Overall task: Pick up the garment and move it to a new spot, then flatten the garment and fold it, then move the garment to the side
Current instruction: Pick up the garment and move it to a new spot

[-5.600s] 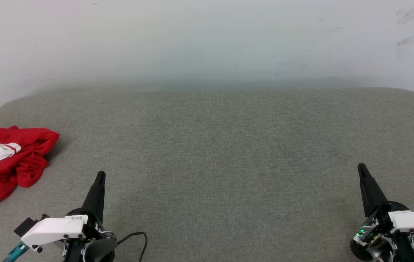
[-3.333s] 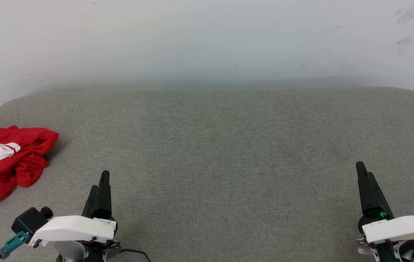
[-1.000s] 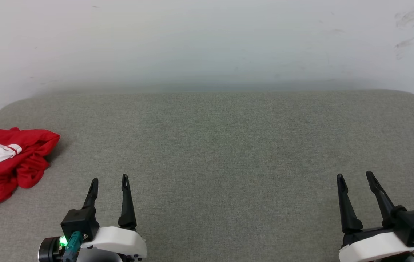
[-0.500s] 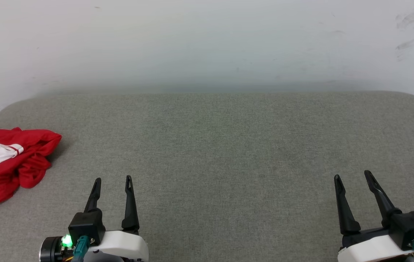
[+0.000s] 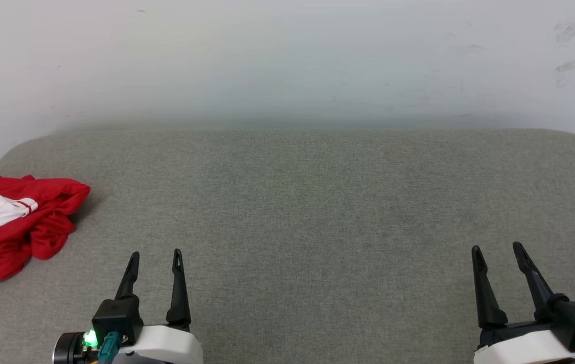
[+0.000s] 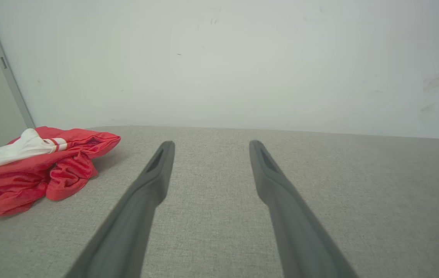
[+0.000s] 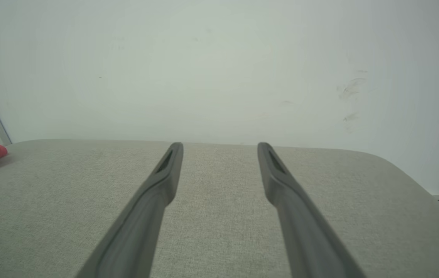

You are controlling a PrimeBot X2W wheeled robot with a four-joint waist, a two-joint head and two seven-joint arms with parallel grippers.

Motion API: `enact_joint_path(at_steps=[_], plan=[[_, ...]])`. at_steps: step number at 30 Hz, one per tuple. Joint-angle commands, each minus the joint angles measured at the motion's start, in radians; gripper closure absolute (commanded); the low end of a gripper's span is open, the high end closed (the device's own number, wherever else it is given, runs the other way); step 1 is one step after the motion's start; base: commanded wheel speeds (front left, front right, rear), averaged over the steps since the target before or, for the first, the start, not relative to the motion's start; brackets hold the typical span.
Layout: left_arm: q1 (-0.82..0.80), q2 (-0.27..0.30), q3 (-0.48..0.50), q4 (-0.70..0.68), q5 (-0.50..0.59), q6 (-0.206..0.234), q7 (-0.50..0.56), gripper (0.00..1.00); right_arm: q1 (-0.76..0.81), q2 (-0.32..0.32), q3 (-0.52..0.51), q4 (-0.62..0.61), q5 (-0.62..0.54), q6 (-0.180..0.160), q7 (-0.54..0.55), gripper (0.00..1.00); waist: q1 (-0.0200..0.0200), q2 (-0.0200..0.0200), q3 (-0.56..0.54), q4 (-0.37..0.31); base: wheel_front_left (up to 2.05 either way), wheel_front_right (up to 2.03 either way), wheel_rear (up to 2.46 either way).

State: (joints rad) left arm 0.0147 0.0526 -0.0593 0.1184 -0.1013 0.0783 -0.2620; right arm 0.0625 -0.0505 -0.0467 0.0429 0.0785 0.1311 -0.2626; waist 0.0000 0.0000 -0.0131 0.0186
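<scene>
Since the earliest frame both wrists had turned, so we saw each pair of fingers side by side. Nearest us, our left gripper (image 5: 156,254) and right gripper (image 5: 497,247) hovered wide open and empty over the grey cushion (image 5: 307,202). Farther back, at its left edge, the red-and-white shirt (image 5: 40,212) lay crumpled, well apart from both. Behind rose a pale wall (image 5: 287,60).

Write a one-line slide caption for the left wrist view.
Open left gripper over a grey cushion, with a crumpled red-and-white shirt lying to its left near the white wall.
</scene>
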Motion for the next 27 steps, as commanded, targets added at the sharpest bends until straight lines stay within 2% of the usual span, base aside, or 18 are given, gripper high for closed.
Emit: enact_joint_path(at_steps=[1,14,20,27], plan=[[0.006,-0.001,0.002,0.001,-0.002,-0.005,-0.004,0.0,0.009,0.001,-0.004,0.004,0.008,-0.001,-0.004,0.0,0.0,0.0,0.0,0.001,0.0,0.0,0.0],[-0.003,-0.003,0.0,0.025,-0.023,-0.015,-0.004,0.0,0.011,0.001,-0.005,0.009,0.027,-0.001,-0.004,0.0,0.0,0.0,0.007,0.019,0.0,0.0,0.0],[-0.015,-0.002,-0.001,0.027,-0.022,-0.014,-0.004,0.0,0.016,0.001,0.002,0.008,0.024,-0.001,-0.003,0.0,0.0,0.0,0.01,0.073,0.0,0.0,0.0],[-0.021,-0.003,0.006,0.032,-0.022,-0.017,-0.004,0.0,0.02,0.001,0.003,0.004,0.022,-0.001,-0.003,0.0,0.0,0.0,0.018,0.179,0.0,0.0,0.0]])
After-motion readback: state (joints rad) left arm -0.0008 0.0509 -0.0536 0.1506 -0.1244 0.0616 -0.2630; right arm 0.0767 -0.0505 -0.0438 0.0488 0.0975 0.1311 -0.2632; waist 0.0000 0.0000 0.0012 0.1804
